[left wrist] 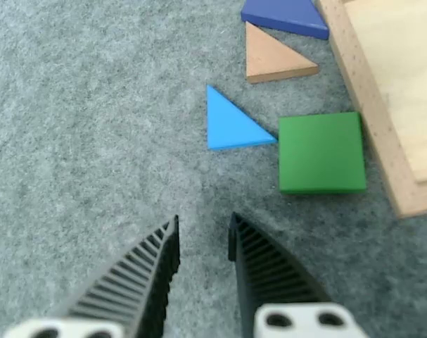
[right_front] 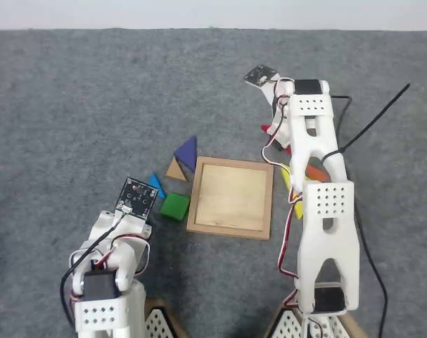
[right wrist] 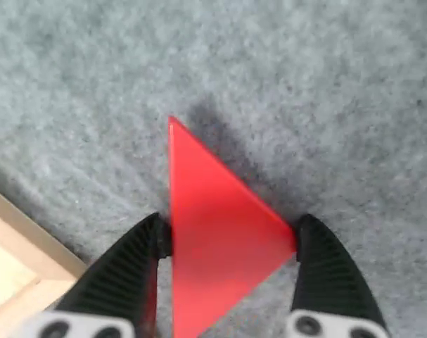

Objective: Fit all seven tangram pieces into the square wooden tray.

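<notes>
Broadly, the grey bench carries everything, with the two arms based at its near edge. The right arm stretches far past the square wooden tray, which lies in the middle with nothing in it, so all seven pieces are yet to be placed. The right tool is closed on the red triangle, one jaw against a straight edge and the other against the opposite corner, just beyond the tray's far right corner. That edge grip probably serves to carry the piece flat over the rim. The left tool has hold of nothing, its jaws a narrow gap apart above bare bench, just near of the left-hand pieces and seemingly kept back. Left of the tray lie the dark blue triangle and the green square, both close against the rim. The tan triangle touches the dark blue one, and the light blue triangle meets the square's corner. A yellow piece and an orange piece sit right of the tray, partly covered by the right arm and its wires, which may hamper reaching them.
</notes>
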